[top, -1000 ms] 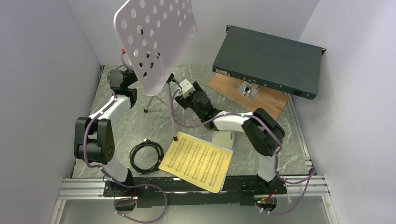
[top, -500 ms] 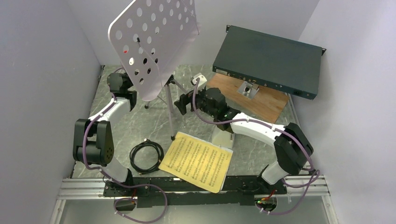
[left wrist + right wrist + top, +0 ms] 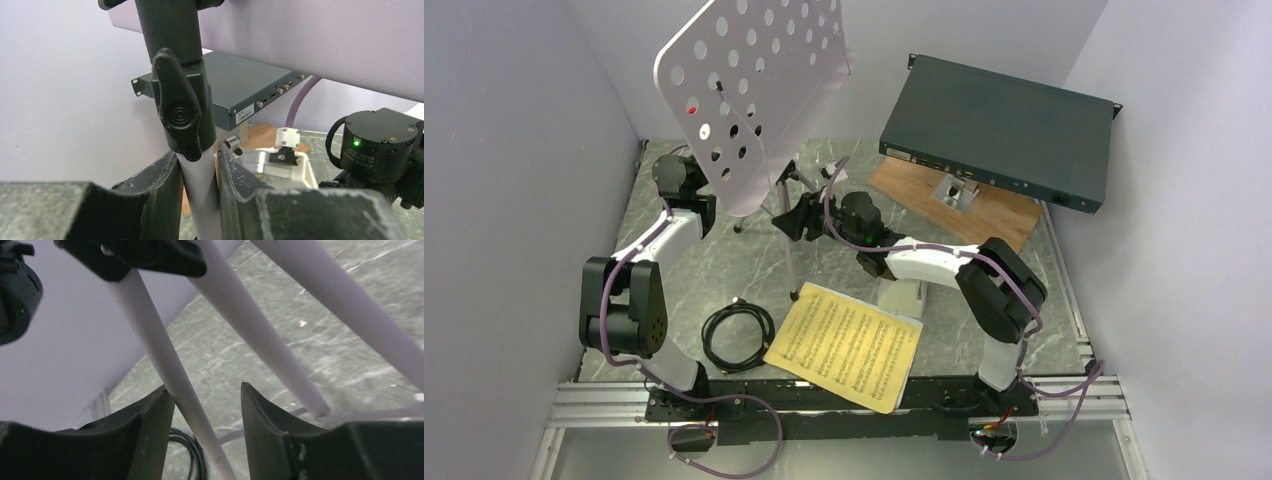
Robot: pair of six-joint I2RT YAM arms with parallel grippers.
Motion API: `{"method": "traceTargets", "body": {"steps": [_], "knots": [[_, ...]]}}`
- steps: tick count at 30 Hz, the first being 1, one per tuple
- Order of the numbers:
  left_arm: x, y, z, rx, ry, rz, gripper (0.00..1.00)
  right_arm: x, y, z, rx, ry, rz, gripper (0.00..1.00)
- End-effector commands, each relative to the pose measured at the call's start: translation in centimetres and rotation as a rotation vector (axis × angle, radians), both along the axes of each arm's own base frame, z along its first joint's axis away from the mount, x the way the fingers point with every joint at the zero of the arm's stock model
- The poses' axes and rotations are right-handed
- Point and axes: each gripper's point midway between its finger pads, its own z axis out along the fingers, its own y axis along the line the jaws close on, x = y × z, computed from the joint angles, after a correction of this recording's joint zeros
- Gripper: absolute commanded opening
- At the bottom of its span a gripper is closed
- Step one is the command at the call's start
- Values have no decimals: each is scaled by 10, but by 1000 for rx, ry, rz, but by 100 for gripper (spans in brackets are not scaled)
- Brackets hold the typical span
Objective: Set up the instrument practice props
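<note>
The pale grey perforated music stand (image 3: 749,90) stands at the back left on its silver tripod (image 3: 789,250). My left gripper (image 3: 199,185) is shut on the stand's pole (image 3: 200,200) just below the black clamp knob (image 3: 177,117); in the top view it is hidden behind the desk. My right gripper (image 3: 786,218) is open at the tripod, with one leg (image 3: 175,375) between its jaws, against the left finger (image 3: 150,425). The yellow sheet-music pages (image 3: 844,345) lie flat at the front. A small white object (image 3: 904,297), likely the metronome, is partly hidden under my right arm.
A coiled black cable (image 3: 737,335) lies left of the pages and shows in the right wrist view (image 3: 187,450). A large dark-green flat box (image 3: 999,130) leans over a wooden board (image 3: 984,215) at the back right. Walls close in on both sides.
My right gripper has swung left to the tripod legs. The stand's desk has shifted a little to the left. The left gripper keeps its hold on the pole.
</note>
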Motion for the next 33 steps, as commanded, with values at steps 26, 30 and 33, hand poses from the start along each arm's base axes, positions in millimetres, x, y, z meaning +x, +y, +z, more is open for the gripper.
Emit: {"method": "traceTargets", "body": {"steps": [26, 30, 33], "knots": [[1, 68, 153, -116, -489, 104, 0, 27, 38, -49, -64, 165, -197, 0], [-21, 67, 178, -121, -559, 96, 0, 26, 34, -75, -100, 181, -210, 0], [-32, 66, 197, -117, -604, 97, 0, 28, 38, -78, -108, 184, -204, 0]]}}
